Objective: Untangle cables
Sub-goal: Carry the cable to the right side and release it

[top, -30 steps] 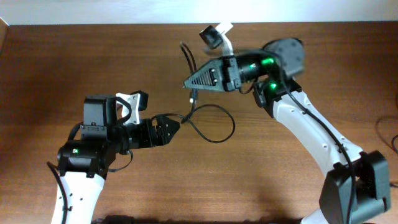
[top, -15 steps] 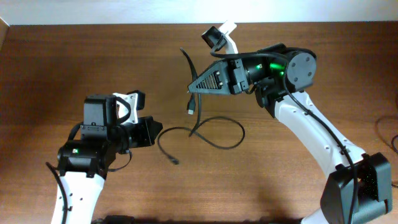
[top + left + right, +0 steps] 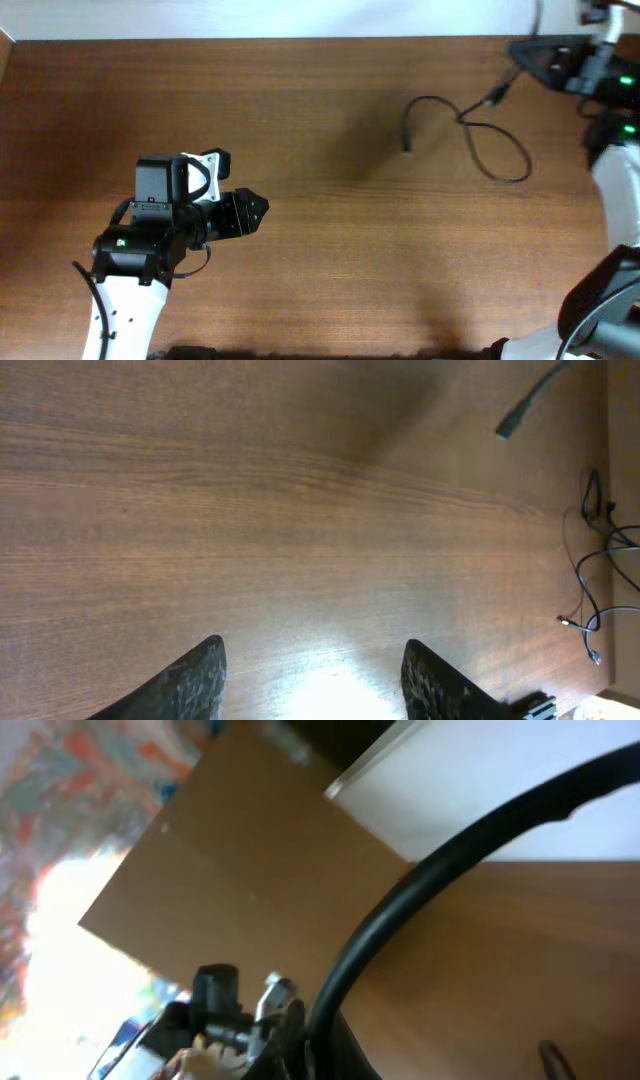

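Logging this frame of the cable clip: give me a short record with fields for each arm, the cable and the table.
left gripper: open, fingers apart above bare wood, holding nothing
right gripper: at the far right rear of the table, appears shut on the cable partway along
cable: one black cable, curving in a loose loop
one free end: points toward the table's middle, away from both arms
table: brown wood

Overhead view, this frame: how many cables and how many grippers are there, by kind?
black cable: 1
grippers: 2, the left gripper and the right gripper
Total: 3
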`<state>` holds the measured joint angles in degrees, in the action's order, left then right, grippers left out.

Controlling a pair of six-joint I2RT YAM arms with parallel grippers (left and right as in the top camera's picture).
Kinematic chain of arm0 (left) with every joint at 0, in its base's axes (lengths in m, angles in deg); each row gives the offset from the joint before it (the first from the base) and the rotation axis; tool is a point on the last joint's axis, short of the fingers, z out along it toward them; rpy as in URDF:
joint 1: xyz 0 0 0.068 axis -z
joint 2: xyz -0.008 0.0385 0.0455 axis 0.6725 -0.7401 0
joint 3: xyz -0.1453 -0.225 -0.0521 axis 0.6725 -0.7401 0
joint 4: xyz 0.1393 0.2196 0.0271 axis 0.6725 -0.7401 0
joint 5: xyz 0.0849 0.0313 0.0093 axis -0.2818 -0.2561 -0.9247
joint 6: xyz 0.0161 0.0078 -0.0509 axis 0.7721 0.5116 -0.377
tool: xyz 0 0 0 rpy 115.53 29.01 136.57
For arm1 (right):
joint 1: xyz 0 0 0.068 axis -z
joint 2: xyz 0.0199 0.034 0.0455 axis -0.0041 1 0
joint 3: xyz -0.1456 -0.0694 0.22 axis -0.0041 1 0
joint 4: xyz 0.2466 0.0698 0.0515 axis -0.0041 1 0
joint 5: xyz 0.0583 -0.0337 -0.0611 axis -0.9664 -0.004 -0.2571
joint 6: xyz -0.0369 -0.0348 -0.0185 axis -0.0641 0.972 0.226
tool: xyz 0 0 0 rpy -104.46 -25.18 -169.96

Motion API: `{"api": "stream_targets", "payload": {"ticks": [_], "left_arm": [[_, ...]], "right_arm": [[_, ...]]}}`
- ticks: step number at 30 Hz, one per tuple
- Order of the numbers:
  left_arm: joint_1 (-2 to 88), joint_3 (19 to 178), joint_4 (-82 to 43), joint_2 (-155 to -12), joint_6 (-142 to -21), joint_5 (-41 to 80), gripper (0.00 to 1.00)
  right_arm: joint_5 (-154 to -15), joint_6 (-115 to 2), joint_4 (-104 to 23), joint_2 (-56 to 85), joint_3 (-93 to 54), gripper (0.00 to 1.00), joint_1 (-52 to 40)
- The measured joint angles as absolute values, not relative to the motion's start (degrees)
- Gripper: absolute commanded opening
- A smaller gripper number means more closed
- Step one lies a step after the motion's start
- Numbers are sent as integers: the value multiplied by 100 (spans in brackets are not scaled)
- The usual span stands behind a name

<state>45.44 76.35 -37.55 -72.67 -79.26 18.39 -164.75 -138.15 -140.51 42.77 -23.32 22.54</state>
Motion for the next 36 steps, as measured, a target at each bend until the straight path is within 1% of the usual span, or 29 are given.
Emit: {"api": "stream_targets", "payload": {"ticks": [2,4,6,8,9,11,12,14,16,18,19,21,22,24,30,31,32,33,34,36], "left_arm": [[4544,7635,-3683,-7267,-7926,1842,61],[4544,7635,-3512,-7267,-7930,1914,61],[4544,7635,-3396,-7267,-8015,1977,62],[4544,7635,-3377,-7267,-8098,1999,63],[4544,7635,-3377,-7267,-8109,1999,64],[4544,7635,-3381,-7267,-8129,2017,68],[4546,7637,-3366,-7267,-8142,2019,69],[4544,7637,-3381,-7267,-8146,1992,70],[4544,7635,-3368,-7267,-8146,1947,70],[4544,7635,-3375,-7267,-8146,1944,71],[4544,7635,-3381,-7267,-8146,1944,70],[4544,7635,-3381,-7278,-8146,1944,70],[4544,7635,-3383,-7308,-8146,1944,70],[4544,7635,-3383,-7558,-8146,1944,67],[4544,7635,-3167,-8275,-8149,2163,66],[4544,7635,-3158,-8275,-8149,2215,66],[4544,7635,-3136,-8275,-8149,2268,66],[4544,7635,-3130,-8275,-8149,2301,67],[4544,7635,-3123,-8275,-8149,2307,66],[4544,7635,-3123,-8275,-8149,2347,67]], "right_arm": [[-16490,-13605,-14048,4456,-2332,4,3063],[-16437,-13415,-13825,4640,-2330,4,3443],[-16094,-13035,-13004,4685,-2332,4,3537],[-15600,-12292,-11506,4677,-2356,4,3535],[-15222,-11664,-10407,4688,-2376,4,3506],[-14481,-10668,-8862,4701,-2397,4,3439],[-14046,-10007,-8217,4705,-2387,4,3377],[-13283,-9002,-7360,4707,-2387,4,3299],[-11922,-7726,-6357,4703,-2391,4,3281],[-10842,-7017,-6031,4672,-2389,4,3281],[-10020,-6674,-5894,4546,-2389,4,3281],[-9021,-6375,-5835,4294,-2391,4,3323],[-8772,-6320,-5832,4229,-2397,4,3388],[-8278,-6200,-5776,4108,-2494,4,3920],[-7321,-6189,-4903,4073,-2717,4,5336],[-6750,-6189,-4556,4060,-2745,4,5443],[-6213,-6187,-4468,4060,-2745,4,5484],[-5953,-6180,-4475,4060,-2745,57,5491],[-5856,-6178,-4475,4060,-2745,100,5491],[-6079,-6176,-4479,4060,-2745,99,5491]]}}
